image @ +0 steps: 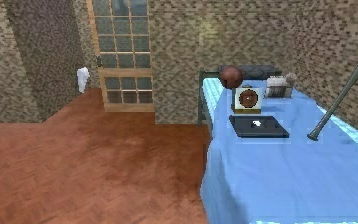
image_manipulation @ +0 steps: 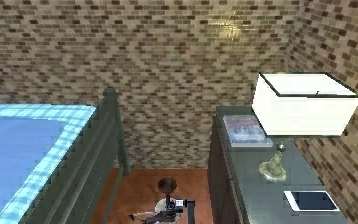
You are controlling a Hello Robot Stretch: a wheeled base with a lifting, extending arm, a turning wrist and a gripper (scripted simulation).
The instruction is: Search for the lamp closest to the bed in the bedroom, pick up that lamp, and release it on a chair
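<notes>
In the forward view a white thing [image: 83, 78] by the far wall is too small to name; right of it stands a paned door [image: 122, 55]; the bed [image: 287, 180] runs off the bottom and right edges, with a brown ball [image: 228, 72], a round-faced box [image: 248, 97] and a dark laptop [image: 259, 126] on its blue sheet; a grey rod [image: 342, 95] slants over the bed's right side, its upper end cut off. In the arm side view the bed is cut by the left edge, and its dark rail [image_manipulation: 99, 150] hides the mattress side; between rail and bench lies a strip of wooden floor [image_manipulation: 137, 190]; there the arm [image_manipulation: 187, 212] shows low at the bottom edge, mostly cut off, with the jaws just left of it, small and dark; whether they grip anything cannot be told. The lamp [image_manipulation: 305, 103] stands upright on the dark bench [image_manipulation: 227, 175] near the brick corner, up and right of the jaws and apart from them; its shade is a white box with dark rims, on a pale stem and base; a flat book [image_manipulation: 245, 128] lies left of it, a white tablet [image_manipulation: 312, 200] near the bottom edge.
</notes>
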